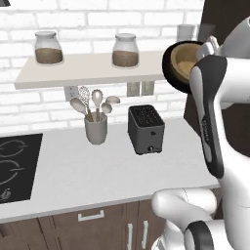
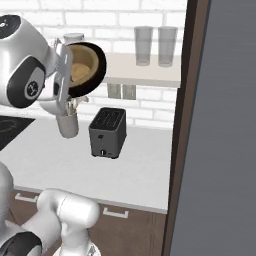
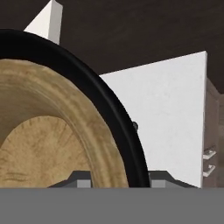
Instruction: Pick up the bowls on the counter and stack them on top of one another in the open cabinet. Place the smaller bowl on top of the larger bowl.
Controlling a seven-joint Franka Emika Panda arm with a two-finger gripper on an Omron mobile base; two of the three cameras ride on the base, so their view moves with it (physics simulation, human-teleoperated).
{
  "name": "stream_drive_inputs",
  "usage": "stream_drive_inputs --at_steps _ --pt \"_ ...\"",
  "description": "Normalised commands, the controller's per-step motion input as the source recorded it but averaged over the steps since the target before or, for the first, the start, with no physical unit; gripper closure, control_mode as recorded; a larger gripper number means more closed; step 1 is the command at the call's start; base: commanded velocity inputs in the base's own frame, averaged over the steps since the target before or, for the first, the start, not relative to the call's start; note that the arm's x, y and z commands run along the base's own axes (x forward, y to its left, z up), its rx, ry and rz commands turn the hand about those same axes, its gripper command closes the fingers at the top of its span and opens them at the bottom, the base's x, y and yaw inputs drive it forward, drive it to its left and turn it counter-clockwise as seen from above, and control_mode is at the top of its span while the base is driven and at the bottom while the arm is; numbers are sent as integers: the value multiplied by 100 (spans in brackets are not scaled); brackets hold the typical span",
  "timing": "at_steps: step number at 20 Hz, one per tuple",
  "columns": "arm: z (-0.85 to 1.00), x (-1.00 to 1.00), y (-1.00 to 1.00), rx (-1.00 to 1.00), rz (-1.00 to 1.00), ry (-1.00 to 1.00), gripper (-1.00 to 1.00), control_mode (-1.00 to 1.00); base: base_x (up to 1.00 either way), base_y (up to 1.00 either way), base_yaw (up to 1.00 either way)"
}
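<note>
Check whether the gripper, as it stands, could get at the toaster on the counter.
Probably not: the gripper is shut on the stacked wooden bowl and black bowl, up by the shelf, above the toaster.

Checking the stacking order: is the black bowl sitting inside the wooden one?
No, the tan wooden bowl is nested inside the wider black bowl.

My two base cams are looking forward and down from behind me, left and right, both catching the toaster (image 1: 145, 129) and shelf (image 1: 88, 68); my hand cam's sitting right up against the bowls (image 3: 65, 131).
</note>
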Motion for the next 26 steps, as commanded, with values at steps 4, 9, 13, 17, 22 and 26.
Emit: stream_drive_inputs --at_steps 4,9,13,17,22,26 --pt "11 82 0 0 5 0 100 -100 0 0 0" --pt "1 81 -14 2 5 0 100 -100 0 0 0" --pt "0 72 -3 1 1 0 100 -100 0 0 0" --pt "0 75 0 0 0 -1 100 -100 0 0 0" --pt "-6 71 0 0 0 -1 100 -100 0 0 0" --pt "-24 65 0 0 0 0 100 -100 0 0 0"
